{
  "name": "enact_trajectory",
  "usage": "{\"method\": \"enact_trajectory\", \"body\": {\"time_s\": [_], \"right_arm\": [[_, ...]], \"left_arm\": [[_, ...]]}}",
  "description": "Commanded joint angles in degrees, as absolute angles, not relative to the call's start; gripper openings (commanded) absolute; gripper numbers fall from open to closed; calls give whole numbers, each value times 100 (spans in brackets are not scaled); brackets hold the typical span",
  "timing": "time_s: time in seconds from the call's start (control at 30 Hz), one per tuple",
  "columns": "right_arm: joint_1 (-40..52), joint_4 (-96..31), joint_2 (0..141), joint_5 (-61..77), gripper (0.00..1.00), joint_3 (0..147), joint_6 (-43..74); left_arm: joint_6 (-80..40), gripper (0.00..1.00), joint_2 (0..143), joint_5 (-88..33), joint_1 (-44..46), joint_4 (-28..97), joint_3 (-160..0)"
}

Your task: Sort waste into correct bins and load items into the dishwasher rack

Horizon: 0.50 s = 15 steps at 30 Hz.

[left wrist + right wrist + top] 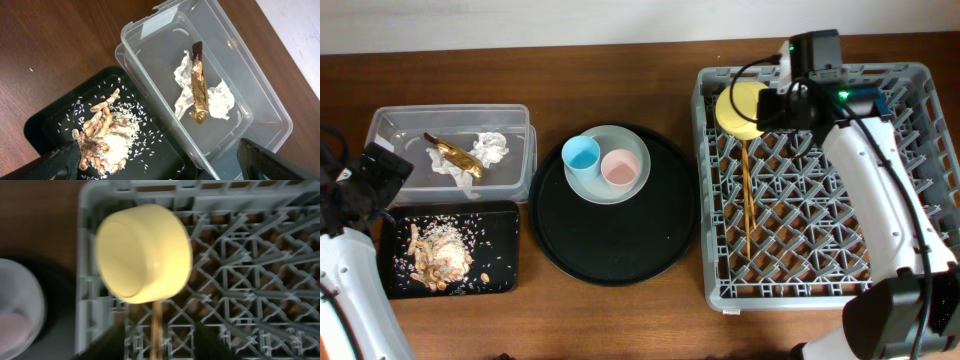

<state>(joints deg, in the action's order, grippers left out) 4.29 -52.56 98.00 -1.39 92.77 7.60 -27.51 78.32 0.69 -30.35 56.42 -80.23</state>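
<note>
At far left, your left end effector [160, 163] hangs released beside the clear tub [515, 165] holding the tissue [490, 148] and gold wrapper [455, 156]. No writing is legible on the tub. At centre, the blue cup [581, 153] and pink cup [620, 168] sit on the plate [610, 135]; lifting the plate first could topple them. At right, the yellow bowl [145, 252] leans in a corner of the dishwasher rack [920, 75], with the right end effector [161, 342] released. The bowl may roll.

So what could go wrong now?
The yellow bowl lies tilted in a corner of the rack, beside the rim; it might roll or tip over. The chopsticks lie loose across the grid and could slip through. The blue cup and pink cup stand loose on the plate, so lifting the plate could topple them.
</note>
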Motion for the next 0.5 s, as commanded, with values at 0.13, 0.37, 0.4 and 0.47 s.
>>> {"method": "enact_trajectory", "body": {"time_s": [0.13, 0.37, 0.4, 0.47], "right_arm": [[185, -5048, 10398, 272, 70, 9247, 812], [-12, -4829, 10844, 1271, 84, 9247, 996], [-12, -4794, 10901, 1339, 84, 9247, 996], [-12, -4768, 10991, 1334, 84, 9247, 996]], "left_arm": [[-2740, 99, 7819, 89, -3055, 5651, -8099], [-2740, 99, 7819, 89, -3055, 5651, -8099], [-2740, 99, 7819, 89, -3055, 5651, -8099], [-2740, 99, 7819, 89, -3055, 5651, -8099]]}}
